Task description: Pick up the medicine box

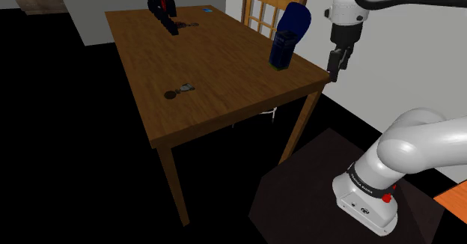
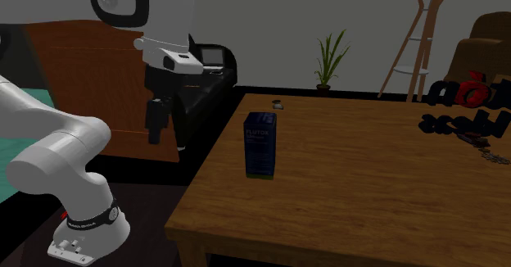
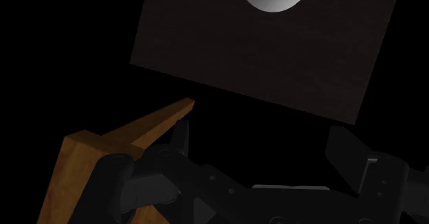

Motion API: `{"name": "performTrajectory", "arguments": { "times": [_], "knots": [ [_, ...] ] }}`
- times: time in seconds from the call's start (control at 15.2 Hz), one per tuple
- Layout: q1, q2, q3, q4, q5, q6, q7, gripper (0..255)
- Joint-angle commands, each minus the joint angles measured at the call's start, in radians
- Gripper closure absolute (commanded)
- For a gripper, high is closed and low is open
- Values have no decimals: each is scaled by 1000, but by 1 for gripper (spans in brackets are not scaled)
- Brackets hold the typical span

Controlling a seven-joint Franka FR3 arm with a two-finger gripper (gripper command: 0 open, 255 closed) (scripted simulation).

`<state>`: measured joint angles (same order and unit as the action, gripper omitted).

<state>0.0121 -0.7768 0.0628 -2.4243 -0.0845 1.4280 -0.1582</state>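
The medicine box (image 1: 288,37) is dark blue and stands upright on the wooden table (image 1: 209,70), close to the edge nearest the arm. In the second exterior view the box (image 2: 260,145) shows pale lettering on its front. My gripper (image 1: 337,66) hangs off the table, beside its corner and level with the box's lower half, a short way from it. It points downward (image 2: 154,122). In the wrist view the fingers (image 3: 182,137) stand apart with nothing between them, and the gripper (image 3: 265,137) looks down past the table corner (image 3: 103,154) at the dark stand top (image 3: 275,58).
A black and red object (image 1: 161,7) stands at the table's far end. Small dark items (image 1: 179,91) lie mid-table. A wooden door (image 1: 273,7) stands behind the box. A plant (image 2: 327,61) and a coat rack (image 2: 422,36) stand by the wall.
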Motion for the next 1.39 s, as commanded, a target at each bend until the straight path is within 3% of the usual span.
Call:
{"name": "performTrajectory", "arguments": {
  "times": [0.0,0.53,1.12,1.32],
  "knots": [
    [0,0,0,0,0,0,0,0],
    [-10,294,-46,292,29,43,-49,0],
    [-17,623,-90,710,94,-7,-113,0],
    [-18,621,-91,682,95,20,-114,0]
  ]
}}
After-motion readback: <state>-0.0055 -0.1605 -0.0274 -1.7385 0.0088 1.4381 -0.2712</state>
